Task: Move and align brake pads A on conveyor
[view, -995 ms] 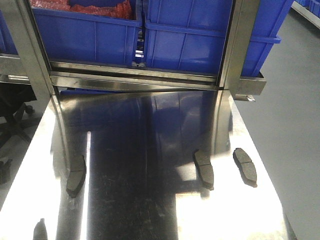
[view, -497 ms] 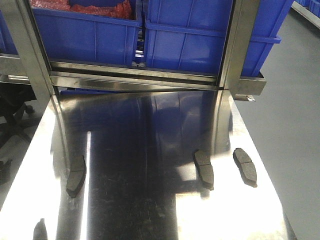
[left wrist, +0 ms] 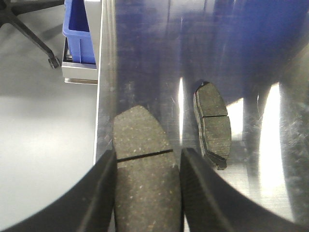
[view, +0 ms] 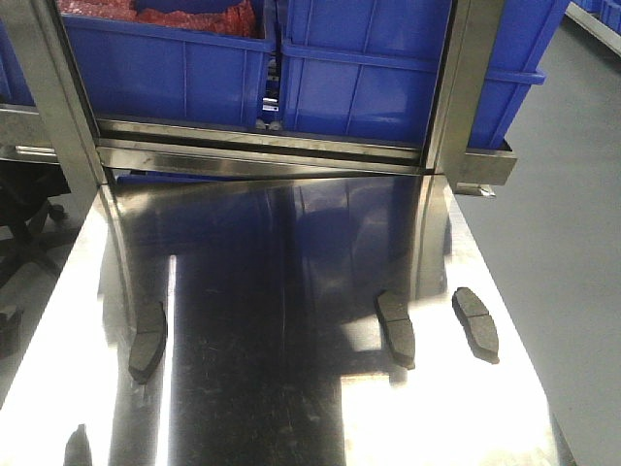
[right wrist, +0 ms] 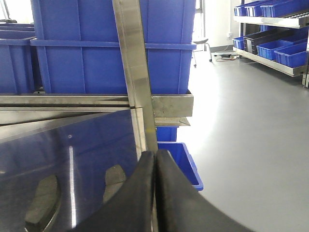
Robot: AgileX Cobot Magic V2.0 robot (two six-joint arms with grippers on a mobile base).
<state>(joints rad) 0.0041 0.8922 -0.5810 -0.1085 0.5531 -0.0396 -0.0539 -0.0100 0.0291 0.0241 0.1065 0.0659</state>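
Three of the four brake pads sit on our tabletop (view: 291,408). The left pad (view: 147,342) lies near the left edge, and the near-left pad (view: 78,447) is closer to us at the bottom corner, between the left gripper (left wrist: 147,152) fingers. The middle pad (view: 396,328) lies right of centre, with the right pad (view: 475,322) beside it but apart, by the right edge. The bins (view: 359,78) sit behind the tabletop, on the rack (view: 262,146).

No text, label, brand mark, number or sign can be read in any view. The faces of the brake pads (view: 396,328) show no legible stamp. The walls of the blue bins (view: 369,78) carry no readable tag. The far shelving (right wrist: 270,21) in the right wrist view is too small to make out any marking.
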